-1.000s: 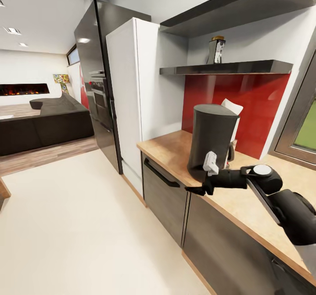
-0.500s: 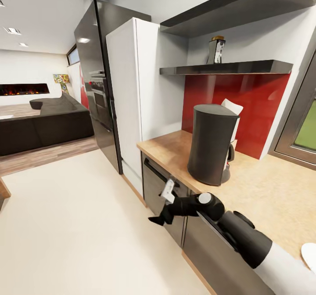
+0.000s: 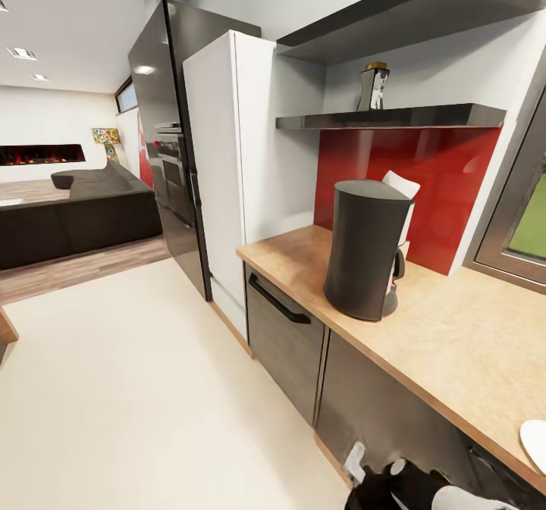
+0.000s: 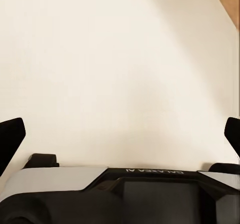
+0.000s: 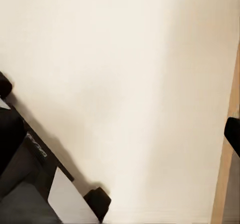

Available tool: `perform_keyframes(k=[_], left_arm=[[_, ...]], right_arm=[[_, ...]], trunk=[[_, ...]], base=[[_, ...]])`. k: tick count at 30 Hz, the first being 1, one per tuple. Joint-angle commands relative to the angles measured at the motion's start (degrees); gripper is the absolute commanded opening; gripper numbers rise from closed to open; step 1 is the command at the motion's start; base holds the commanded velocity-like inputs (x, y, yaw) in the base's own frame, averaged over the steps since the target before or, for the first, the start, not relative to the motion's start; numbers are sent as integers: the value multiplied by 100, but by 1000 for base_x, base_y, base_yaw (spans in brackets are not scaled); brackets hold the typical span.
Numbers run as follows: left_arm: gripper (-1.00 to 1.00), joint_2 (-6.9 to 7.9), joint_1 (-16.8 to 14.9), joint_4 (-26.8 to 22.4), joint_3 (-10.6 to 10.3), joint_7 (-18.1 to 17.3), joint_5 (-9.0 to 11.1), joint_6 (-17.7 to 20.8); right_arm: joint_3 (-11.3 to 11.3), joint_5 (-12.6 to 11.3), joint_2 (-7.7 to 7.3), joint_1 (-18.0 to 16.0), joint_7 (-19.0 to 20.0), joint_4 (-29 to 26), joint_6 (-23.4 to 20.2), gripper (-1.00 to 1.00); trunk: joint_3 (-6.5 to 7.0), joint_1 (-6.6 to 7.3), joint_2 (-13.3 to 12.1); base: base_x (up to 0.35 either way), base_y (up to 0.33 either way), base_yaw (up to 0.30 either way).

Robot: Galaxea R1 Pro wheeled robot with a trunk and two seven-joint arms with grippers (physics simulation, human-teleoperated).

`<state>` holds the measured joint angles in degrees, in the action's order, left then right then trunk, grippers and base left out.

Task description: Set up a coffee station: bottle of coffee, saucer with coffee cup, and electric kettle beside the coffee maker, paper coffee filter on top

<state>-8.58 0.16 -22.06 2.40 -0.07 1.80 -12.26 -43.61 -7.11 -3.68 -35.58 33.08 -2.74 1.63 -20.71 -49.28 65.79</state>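
A tall dark grey coffee maker [image 3: 365,248] stands on the wooden countertop [image 3: 447,336]. Just behind it a white paper filter [image 3: 402,184] pokes up. The bottle of coffee [image 3: 374,86] stands on the dark wall shelf [image 3: 394,118]. A white saucer [image 3: 535,443] shows its rim at the counter's near right edge. My right arm [image 3: 406,486] hangs low in front of the cabinets. The right gripper [image 5: 118,109] is open over the pale floor, and the left gripper [image 4: 120,134] is open over the floor too.
A white fridge [image 3: 227,169] and a black oven column [image 3: 163,146] stand left of the counter. Dark cabinet fronts with a handle [image 3: 277,301] run below it. A dark sofa [image 3: 76,218] sits far left across open cream floor [image 3: 136,389].
My right arm has dropped from beside the coffee maker's base on the counter down past the cabinet fronts to the bottom of the head view. The coffee maker stays where it was.
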Motion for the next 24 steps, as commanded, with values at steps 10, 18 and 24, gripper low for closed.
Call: perform_keyframes(k=[10,18,24], left_arm=[[100,-53,1,-268,108,-2,22,-4],[100,-47,1,-281,106,-1,19,-4],[100,-47,1,-284,101,-1,15,-4]], right_arm=[[-24,-61,-70,1175,-439,580,786,100],[-24,-72,-60,1366,-683,582,794,100],[-25,-71,-58,1377,-696,582,795,100]], trunk=[[-4,0,4],[-4,0,4],[-4,0,4]], base=[[0,0,0],[0,0,0],[0,110,0]])
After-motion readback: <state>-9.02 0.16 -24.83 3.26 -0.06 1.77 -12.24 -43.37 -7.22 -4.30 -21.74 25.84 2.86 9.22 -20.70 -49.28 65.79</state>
